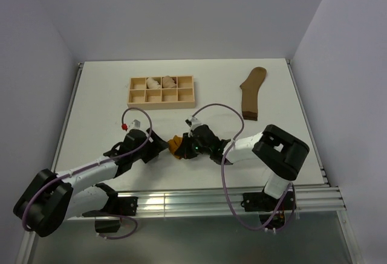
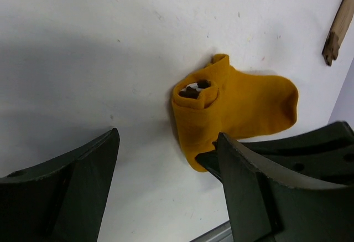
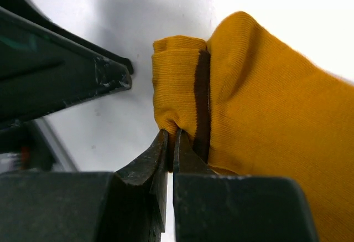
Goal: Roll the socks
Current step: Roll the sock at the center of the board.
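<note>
The mustard-orange sock (image 1: 177, 145) lies partly rolled on the white table between both grippers. In the left wrist view the sock (image 2: 243, 109) has its rolled end facing the camera, with a bit of white and brown inside. In the right wrist view the sock (image 3: 265, 103) shows a brown stripe beside the roll. My right gripper (image 3: 171, 142) is shut on a fold of the rolled end; it also shows in the top view (image 1: 186, 147). My left gripper (image 2: 166, 159) is open and empty, just left of the sock (image 1: 164, 147). The olive-brown sock (image 1: 251, 92) lies flat at the back right.
A wooden tray (image 1: 161, 103) with several compartments stands at the back centre and holds pale pinkish rolled bundles (image 1: 161, 83). A metal rail (image 1: 199, 199) runs along the table's near edge. The cuff end of the olive-brown sock shows in the left wrist view.
</note>
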`<state>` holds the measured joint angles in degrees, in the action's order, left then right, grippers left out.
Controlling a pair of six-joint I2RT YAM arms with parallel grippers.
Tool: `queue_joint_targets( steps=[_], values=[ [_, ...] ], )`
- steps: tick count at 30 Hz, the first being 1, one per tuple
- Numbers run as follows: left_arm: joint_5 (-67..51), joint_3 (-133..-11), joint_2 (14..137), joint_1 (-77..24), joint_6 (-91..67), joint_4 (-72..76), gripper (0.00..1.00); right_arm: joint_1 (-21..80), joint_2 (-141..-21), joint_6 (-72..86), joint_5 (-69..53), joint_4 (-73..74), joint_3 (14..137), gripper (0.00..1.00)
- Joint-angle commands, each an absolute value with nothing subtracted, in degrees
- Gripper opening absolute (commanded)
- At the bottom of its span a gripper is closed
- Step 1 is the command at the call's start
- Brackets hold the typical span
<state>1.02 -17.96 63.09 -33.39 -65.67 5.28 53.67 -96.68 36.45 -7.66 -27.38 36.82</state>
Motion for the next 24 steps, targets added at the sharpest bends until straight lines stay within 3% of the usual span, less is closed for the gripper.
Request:
queue_joint_targets(
  steps=[1,10,24],
  values=[
    [-0.3,-19.5,65.0,-35.9,-65.8,10.4,0.77,51.2,-97.5,45.0,-17.3,-35.8,32.1,0.0],
    [-0.3,-21.3,68.5,-37.0,-64.9,11.2,0.77,44.6,-104.7,60.7,-29.1,-60.3,25.0,0.0],
    [-0.3,-22.1,71.3,-37.8,-64.2,12.5,0.72,40.6,-113.6,72.8,-33.0,-75.0,22.8,0.0]
  ],
)
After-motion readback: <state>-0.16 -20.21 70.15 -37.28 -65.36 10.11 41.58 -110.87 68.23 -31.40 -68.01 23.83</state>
